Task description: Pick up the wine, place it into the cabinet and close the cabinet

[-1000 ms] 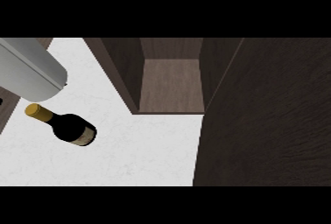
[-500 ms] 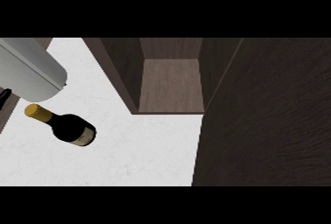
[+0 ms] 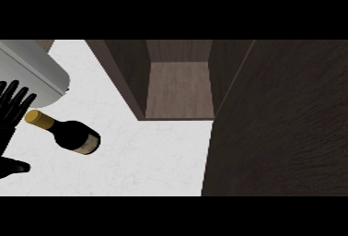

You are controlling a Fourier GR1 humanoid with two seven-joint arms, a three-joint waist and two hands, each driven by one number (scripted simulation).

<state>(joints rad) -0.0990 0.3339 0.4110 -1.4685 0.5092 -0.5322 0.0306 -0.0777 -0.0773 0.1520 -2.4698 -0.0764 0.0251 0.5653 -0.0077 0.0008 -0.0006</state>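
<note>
Open cabinet (image 3: 178, 87), wine bottle on the bench, our hand newly in view.

We see the cabinet standing open, its dark door (image 3: 279, 124) swung out at the right. On the white bench (image 3: 149, 156) the wine bottle (image 3: 68, 133) stands where it stood a second ago, gold cap toward the left edge. What changed: our left hand (image 3: 14, 110) has come in at that edge, fingers spread, holding nothing, just beside the cap. We judge the grasp about to begin.
</note>
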